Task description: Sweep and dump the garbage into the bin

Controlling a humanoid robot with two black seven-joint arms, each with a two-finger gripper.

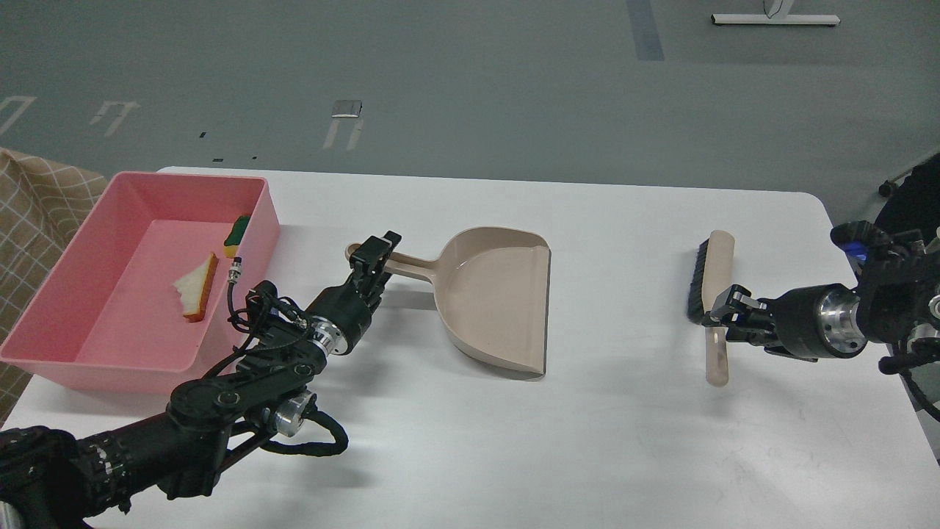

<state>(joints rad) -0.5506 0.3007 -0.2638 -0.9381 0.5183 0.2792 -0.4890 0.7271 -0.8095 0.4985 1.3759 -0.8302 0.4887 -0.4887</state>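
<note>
The pink bin (70,345) sits at nine o'clock on the white surface (587,455), and both pieces of garbage lie inside it. The white bread slice (197,289) with its brown crust rests on the bin's floor, and the yellow sponge chunk (237,234) with the green side lies beyond it at twelve o'clock, close against the bin's right wall.

The left claw (374,252) is right at the handle of the beige dustpan (499,294). The fingers sit on that handle, but whether they clamp it or merely rest there, I cannot tell. The dustpan lies flat at the centre of the surface, with its handle pointing to nine o'clock towards the bin and its wide mouth facing three o'clock.

Over at three o'clock, the right claw (716,314) is closed around the beige handle of the brush (712,294). The brush runs from twelve to six o'clock, well apart from the dustpan, with its dark bristles facing the pan.
</note>
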